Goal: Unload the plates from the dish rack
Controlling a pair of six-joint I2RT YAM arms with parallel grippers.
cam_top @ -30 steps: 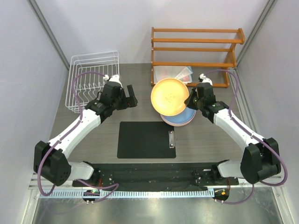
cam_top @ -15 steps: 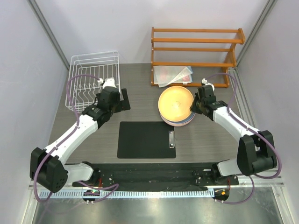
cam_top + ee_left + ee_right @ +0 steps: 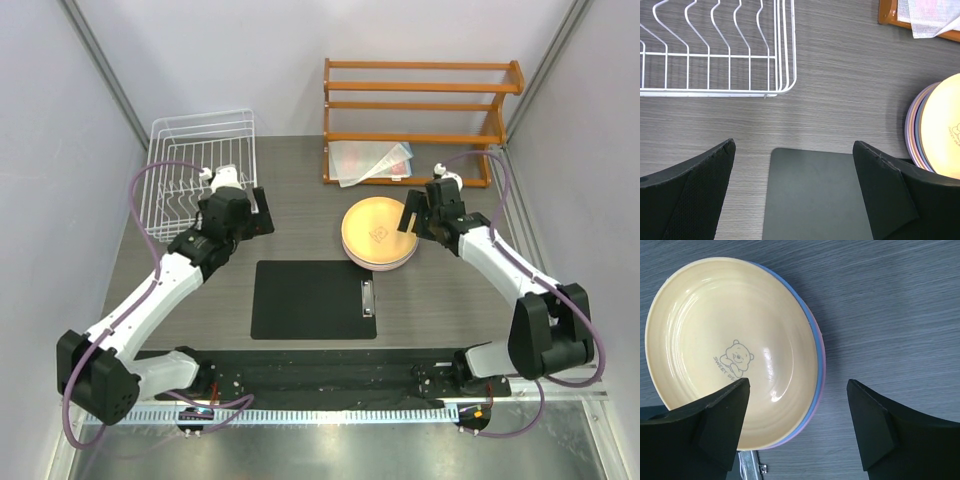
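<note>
While the right pincer (image 3: pixel 797 385) gapes, the plates (image 3: pixel 725 340) lie beside it.

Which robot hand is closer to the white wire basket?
Left. The left gripper sits just beside the dish rack's near right corner; the right gripper is far off to the right, over the edge of the stacked plates.

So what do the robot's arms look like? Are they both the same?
Yes, they match. The left arm and right arm are white tubes with chunky black joints. A thin purple cable loops along each one. The left gripper and right gripper are black, each with two flat wedge-shaped fingers.
</note>
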